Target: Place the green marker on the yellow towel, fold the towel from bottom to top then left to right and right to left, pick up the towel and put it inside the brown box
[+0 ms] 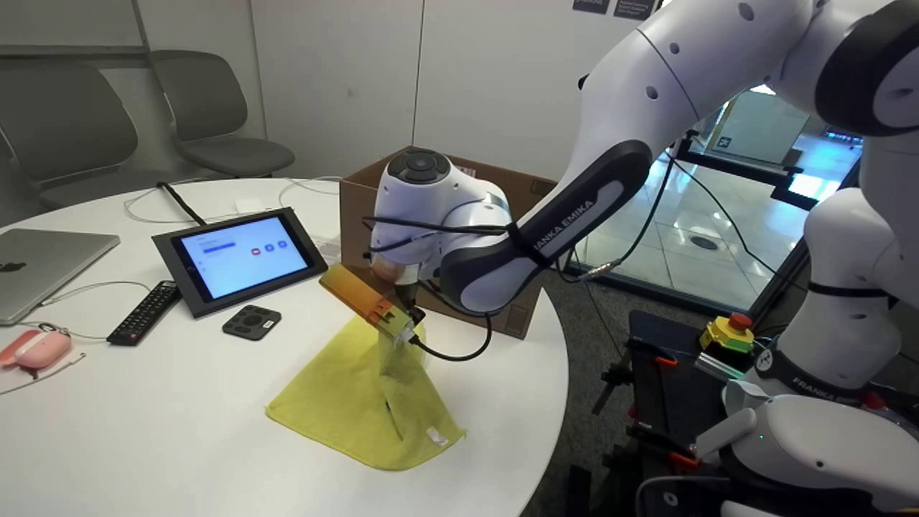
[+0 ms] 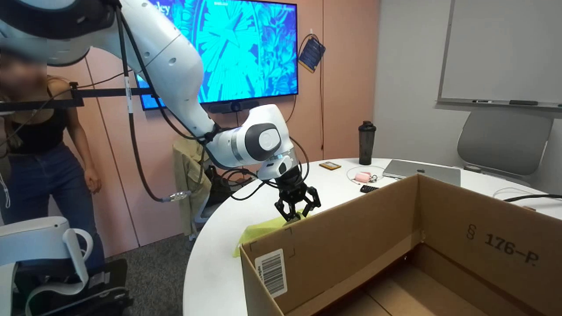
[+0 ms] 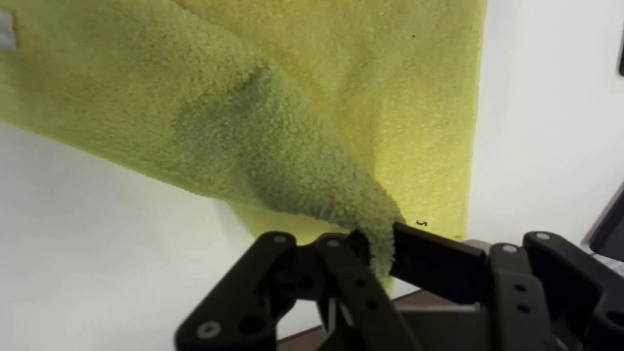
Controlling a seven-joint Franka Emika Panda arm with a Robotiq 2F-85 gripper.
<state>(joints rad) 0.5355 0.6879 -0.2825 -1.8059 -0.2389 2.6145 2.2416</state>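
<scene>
Jaws: my gripper is closed on a pinched ridge of the yellow towel; the wrist view shows cloth squeezed between both fingertips, nothing else held. The towel lies mostly on the white table, just beside but outside the brown box. Part of it is drawn up to my tips over the rest, which looks flat.

Green marker: only a dark sliver shows on the towel, at the edge of the raised cloth. The rest is possibly under the doubled cloth; cannot confirm.

Progress (my judgement): marker placement looks done. First fold, bottom to top, looks begun and incomplete. Left to do: lay this part down, fold in both sides, pick up the bundle, put it in the box.

Writing: black squiggle on the towel, not legible; white tag near a corner, nothing readable. Inside the box, "§ 176-P" and a barcode sticker, digits too small. My forearm carries FRANKA EMIKA, start partly hidden in an exterior view. Farther out: an apple logo on the laptop; the wall screen shows letters ending "ley".
</scene>
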